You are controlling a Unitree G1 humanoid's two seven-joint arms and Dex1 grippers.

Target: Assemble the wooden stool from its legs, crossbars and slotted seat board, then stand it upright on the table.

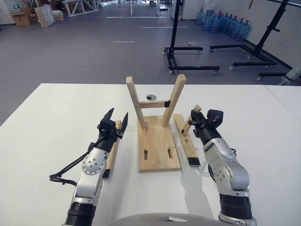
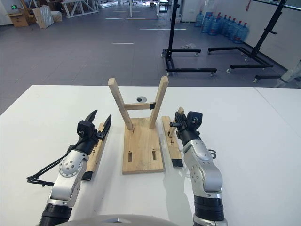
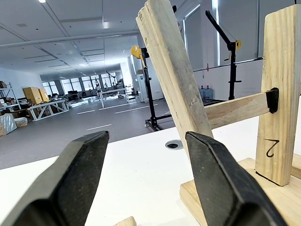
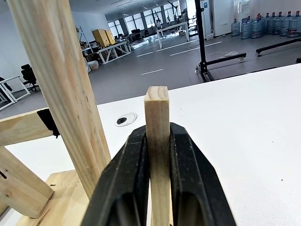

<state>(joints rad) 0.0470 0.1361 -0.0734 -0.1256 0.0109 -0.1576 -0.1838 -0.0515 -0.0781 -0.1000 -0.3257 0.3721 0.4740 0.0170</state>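
This is a large industrial hall used as a workshop or robotics test space. A wide grey floor (image 1: pixel 94 47) marked with white lines stretches far behind the white table (image 1: pixel 56 122), which has a round cable port (image 1: pixel 151 97) set in its top. Black wheeled stands (image 1: pixel 190 56) sit on the floor at the far right, with a row of blue water jugs (image 1: pixel 225 21) against the wall behind them. At the far left are cardboard boxes (image 1: pixel 21 18) and white frame benches (image 1: pixel 80 7). The wrist views show a high ceiling (image 3: pixel 70 28) with strip lights, yellow cabinets (image 3: pixel 33 95) and an office chair (image 4: pixel 29 75).
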